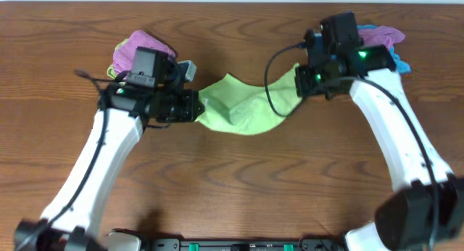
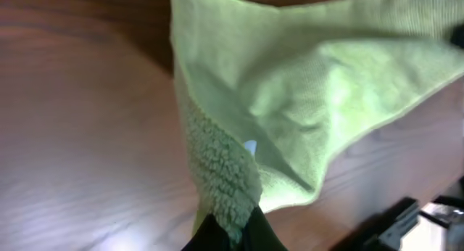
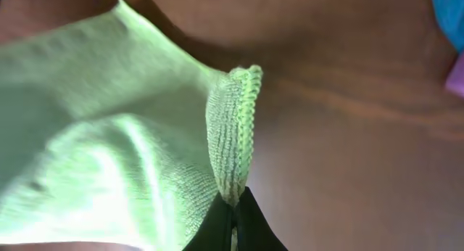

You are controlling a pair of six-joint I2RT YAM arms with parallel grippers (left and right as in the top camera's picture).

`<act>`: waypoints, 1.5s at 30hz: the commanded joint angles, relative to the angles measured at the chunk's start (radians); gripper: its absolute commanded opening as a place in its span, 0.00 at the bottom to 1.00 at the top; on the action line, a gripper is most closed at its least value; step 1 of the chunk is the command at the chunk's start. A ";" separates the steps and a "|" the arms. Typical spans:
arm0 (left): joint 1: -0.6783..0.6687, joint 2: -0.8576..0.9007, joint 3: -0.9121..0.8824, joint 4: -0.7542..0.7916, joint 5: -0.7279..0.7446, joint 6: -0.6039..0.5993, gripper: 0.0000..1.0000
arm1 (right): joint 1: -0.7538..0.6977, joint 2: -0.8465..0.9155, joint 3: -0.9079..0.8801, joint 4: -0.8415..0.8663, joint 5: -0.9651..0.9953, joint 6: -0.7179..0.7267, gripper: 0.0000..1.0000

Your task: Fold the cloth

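The lime-green cloth (image 1: 243, 106) hangs slack between my two grippers above the wooden table, sagging in the middle. My left gripper (image 1: 196, 106) is shut on the cloth's left edge; in the left wrist view the bunched cloth (image 2: 304, 84) rises from the closed jaws (image 2: 233, 235). My right gripper (image 1: 299, 80) is shut on the cloth's right edge; in the right wrist view the folded hem (image 3: 233, 135) sticks up from the closed jaws (image 3: 235, 222). The white tag is not clearly visible.
A pile with a purple cloth (image 1: 145, 44) and a bit of green lies at the back left, behind my left arm. A purple cloth (image 1: 380, 37) and a bright blue cloth (image 1: 400, 62) lie at the back right. The blue cloth also shows in the right wrist view (image 3: 449, 8).
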 commanded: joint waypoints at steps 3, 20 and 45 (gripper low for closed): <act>-0.010 -0.086 0.029 -0.085 -0.072 0.023 0.06 | 0.026 -0.180 -0.207 -0.031 -0.045 -0.044 0.02; -0.093 -0.286 0.029 -0.109 -0.158 -0.224 0.06 | 0.097 -0.438 -0.346 0.030 -0.083 0.084 0.01; -0.093 -0.073 0.029 0.289 -0.214 -0.221 0.06 | 0.132 -0.152 -0.314 0.213 -0.325 -0.025 0.64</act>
